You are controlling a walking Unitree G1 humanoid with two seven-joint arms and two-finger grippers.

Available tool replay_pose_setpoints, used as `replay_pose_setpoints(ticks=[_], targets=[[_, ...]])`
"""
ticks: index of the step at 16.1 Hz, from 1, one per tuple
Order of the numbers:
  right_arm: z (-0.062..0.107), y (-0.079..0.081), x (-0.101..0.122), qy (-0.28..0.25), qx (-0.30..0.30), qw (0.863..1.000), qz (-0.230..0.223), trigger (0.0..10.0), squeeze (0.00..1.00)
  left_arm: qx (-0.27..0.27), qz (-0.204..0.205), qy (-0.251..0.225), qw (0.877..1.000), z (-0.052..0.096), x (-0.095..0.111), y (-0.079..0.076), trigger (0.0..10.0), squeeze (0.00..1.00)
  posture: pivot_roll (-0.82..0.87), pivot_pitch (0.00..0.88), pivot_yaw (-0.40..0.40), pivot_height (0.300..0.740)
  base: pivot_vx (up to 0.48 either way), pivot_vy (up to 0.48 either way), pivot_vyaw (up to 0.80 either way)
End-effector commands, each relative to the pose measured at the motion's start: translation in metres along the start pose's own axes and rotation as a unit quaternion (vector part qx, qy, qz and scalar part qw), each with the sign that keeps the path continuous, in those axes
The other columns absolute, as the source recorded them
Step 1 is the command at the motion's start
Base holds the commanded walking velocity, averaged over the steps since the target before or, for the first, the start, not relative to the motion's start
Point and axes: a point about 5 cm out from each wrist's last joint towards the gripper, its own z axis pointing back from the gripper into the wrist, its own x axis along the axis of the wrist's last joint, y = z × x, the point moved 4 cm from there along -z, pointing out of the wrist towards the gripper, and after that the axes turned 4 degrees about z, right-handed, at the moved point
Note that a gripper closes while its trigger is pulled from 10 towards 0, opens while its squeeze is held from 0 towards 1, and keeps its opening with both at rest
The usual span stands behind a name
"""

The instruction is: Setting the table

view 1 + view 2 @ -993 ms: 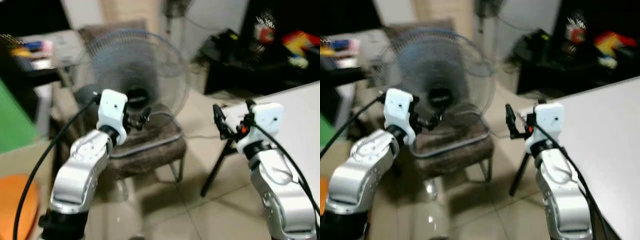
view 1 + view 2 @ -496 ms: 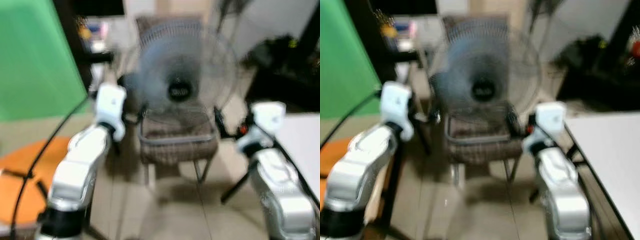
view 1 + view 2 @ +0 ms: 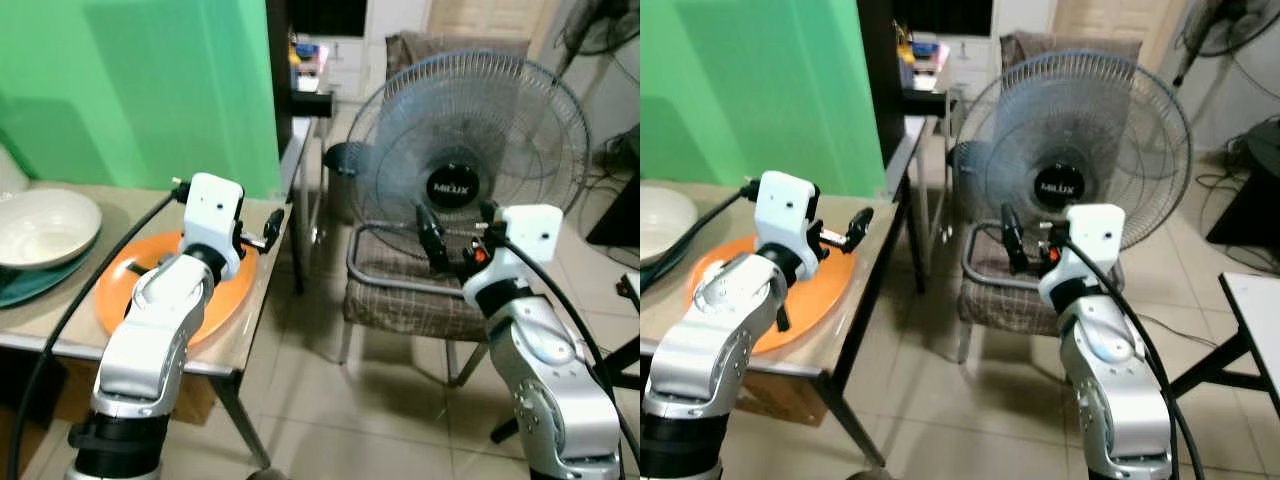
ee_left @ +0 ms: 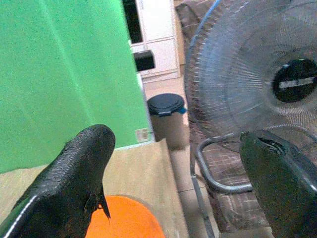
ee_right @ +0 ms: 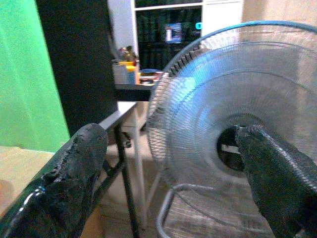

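Observation:
A tan table (image 3: 255, 330) stands at my left. On it lies a round orange plate (image 3: 130, 282), and further left a white bowl (image 3: 40, 225) rests on a teal plate (image 3: 25, 283). My left gripper (image 3: 268, 226) hovers open and empty well above the table, near the orange plate's right edge; the plate (image 4: 124, 220) also peeks between its fingers (image 4: 74, 186) in the left wrist view. My right gripper (image 3: 436, 238) is raised open and empty in front of the fan, off the table's right side, its fingers (image 5: 74, 178) wide apart.
A large standing fan (image 3: 470, 165) and a woven chair (image 3: 405, 295) are straight ahead on the tiled floor. A green wall (image 3: 140, 90) backs the table. A black bin (image 4: 167, 106) sits by the wall. A white table's corner (image 3: 1255, 300) shows at right.
The whole view has swung left: the tan table with orange plate and bowl has come into sight, and the white table has slid off to the right. Both arms hold the same raised pose.

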Motion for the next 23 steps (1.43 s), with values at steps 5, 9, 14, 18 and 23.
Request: replay_pose_setpoints(ticks=[5, 9, 14, 18, 23], targets=[[0.0003, -0.0058, -0.0023, 0.006, -0.007, 1.0, 0.008, 10.0, 1.0, -0.015, 0.003, -0.013, 1.0, -0.0007, 0.0061, -0.0057, 10.0, 0.0, 0.04, 0.0, 0.013, 0.74, 0.0, 0.295, 0.0], [0.0002, -0.0046, -0.0033, 0.008, -0.005, 1.0, 0.008, 10.0, 0.26, -0.016, -0.001, -0.012, 1.0, -0.0007, 0.0057, -0.0059, 10.0, 0.0, 0.04, 0.0, 0.008, 0.74, 0.0, 0.311, 0.0], [-0.0005, -0.0059, -0.0085, 0.026, -0.013, 1.0, -0.002, 10.0, 0.0, -0.016, 0.0, -0.012, 1.0, 0.0, 0.0056, -0.005, 10.0, 0.0, 0.05, 0.0, 0.005, 0.74, 0.0, 0.311, 0.0], [-0.0014, -0.0073, -0.0111, 0.036, -0.019, 0.999, -0.009, 10.0, 0.0, -0.015, -0.001, -0.013, 1.0, 0.0002, 0.0061, -0.005, 10.0, 0.0, 0.05, 0.0, 0.005, 0.74, 0.0, 0.311, 0.0], [-0.0022, -0.0084, -0.0109, 0.038, -0.024, 0.999, -0.018, 10.0, 0.0, -0.017, -0.002, -0.013, 1.0, -0.0003, 0.0062, -0.0055, 10.0, 0.0, 0.05, 0.0, 0.003, 0.74, 0.0, 0.308, 0.0]])
